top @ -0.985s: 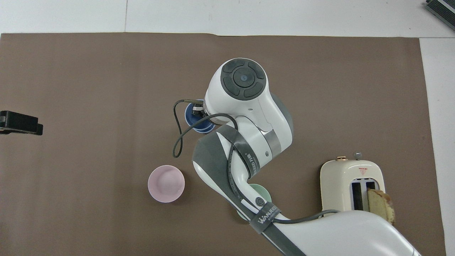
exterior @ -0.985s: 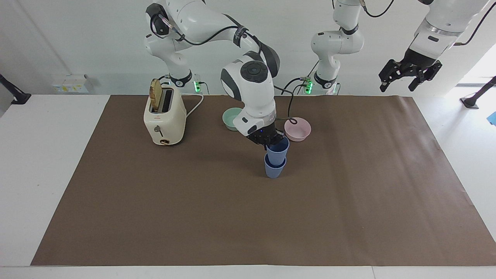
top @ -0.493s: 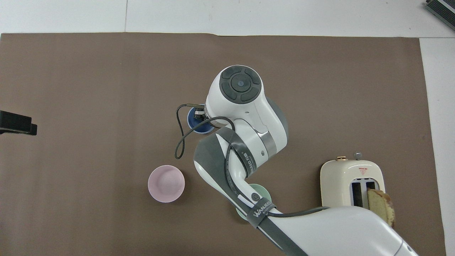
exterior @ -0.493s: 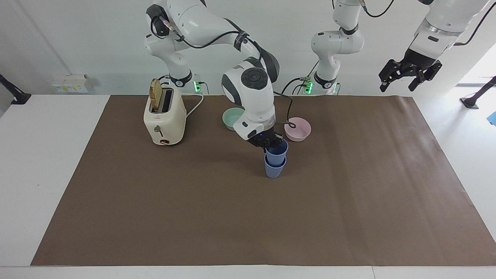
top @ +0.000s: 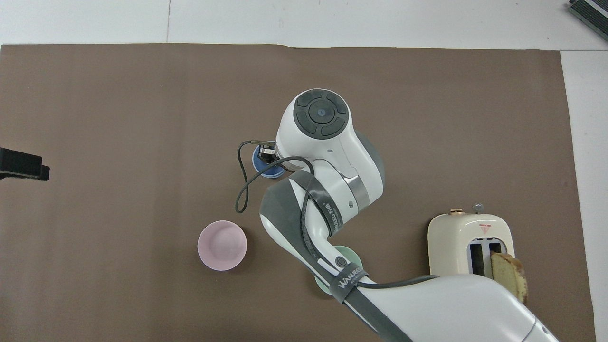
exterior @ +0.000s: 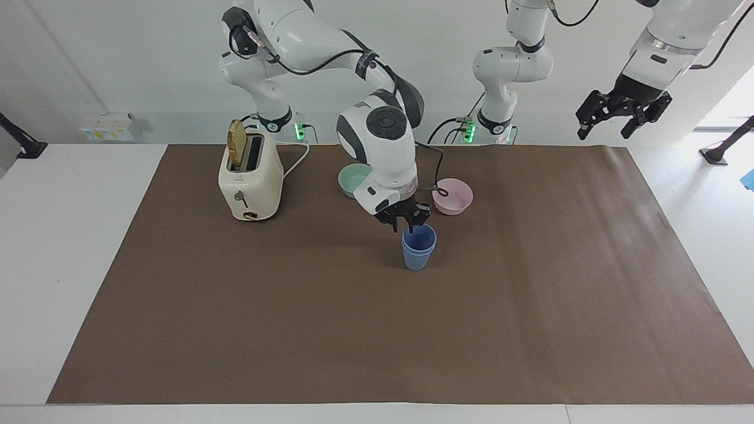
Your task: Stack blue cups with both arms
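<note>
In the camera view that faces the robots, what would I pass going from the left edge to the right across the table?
Toaster → mint-green bowl → stacked blue cups → pink bowl.

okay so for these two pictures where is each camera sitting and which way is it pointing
Facing view: high across the table, looking at the robots; both arms show, the right hand just over the nested blue cups, the left hand waiting raised off the mat's corner.
Overhead view: high above the robots' end, looking forward and steeply down; the right arm covers most of the cups, the left hand at the edge.
Shared: cups, pink bowl, toaster, half a turn apart.
</note>
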### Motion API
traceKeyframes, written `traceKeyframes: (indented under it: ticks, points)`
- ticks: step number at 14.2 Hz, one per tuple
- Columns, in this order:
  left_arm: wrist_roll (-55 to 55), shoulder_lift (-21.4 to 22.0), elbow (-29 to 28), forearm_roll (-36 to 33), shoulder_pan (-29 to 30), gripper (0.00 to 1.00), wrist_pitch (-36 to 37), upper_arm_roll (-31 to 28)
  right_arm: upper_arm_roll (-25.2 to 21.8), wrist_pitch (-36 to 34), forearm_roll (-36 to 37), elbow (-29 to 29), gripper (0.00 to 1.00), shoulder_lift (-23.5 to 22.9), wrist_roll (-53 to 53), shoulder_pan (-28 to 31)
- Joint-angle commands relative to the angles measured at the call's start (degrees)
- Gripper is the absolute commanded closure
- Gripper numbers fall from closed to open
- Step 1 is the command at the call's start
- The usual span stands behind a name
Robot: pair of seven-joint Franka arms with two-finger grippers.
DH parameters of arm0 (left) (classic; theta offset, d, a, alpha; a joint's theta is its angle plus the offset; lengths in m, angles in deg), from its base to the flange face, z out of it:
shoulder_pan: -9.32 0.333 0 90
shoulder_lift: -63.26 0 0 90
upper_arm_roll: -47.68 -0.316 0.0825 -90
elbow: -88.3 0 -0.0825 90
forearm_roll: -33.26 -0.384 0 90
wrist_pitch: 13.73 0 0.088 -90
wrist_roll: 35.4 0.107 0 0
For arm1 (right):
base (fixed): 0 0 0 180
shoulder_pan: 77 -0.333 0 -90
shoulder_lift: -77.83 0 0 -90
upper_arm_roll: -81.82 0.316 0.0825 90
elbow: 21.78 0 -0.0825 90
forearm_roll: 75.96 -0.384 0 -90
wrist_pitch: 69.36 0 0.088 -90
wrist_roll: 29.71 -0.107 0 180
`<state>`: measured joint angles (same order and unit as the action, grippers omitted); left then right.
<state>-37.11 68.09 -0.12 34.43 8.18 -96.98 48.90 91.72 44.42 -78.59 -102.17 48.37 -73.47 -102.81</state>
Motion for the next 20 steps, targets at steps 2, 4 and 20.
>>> traceKeyframes:
  ticks: [2,4,20]
  points:
    - [0.4,1.1,-0.9,0.6,0.3,0.00,0.6,0.0,0.5,0.8,0.6,-0.6,0.00,0.5,-0.7,0.9]
    - [0.4,1.1,-0.9,0.6,0.3,0.00,0.6,0.0,0.2,0.1,0.0,-0.2,0.00,1.0,-0.5,2.7]
    - [0.4,1.1,-0.9,0.6,0.3,0.00,0.6,0.0,-0.1,-20.7,6.4,3.4,0.00,15.9,31.1,24.3]
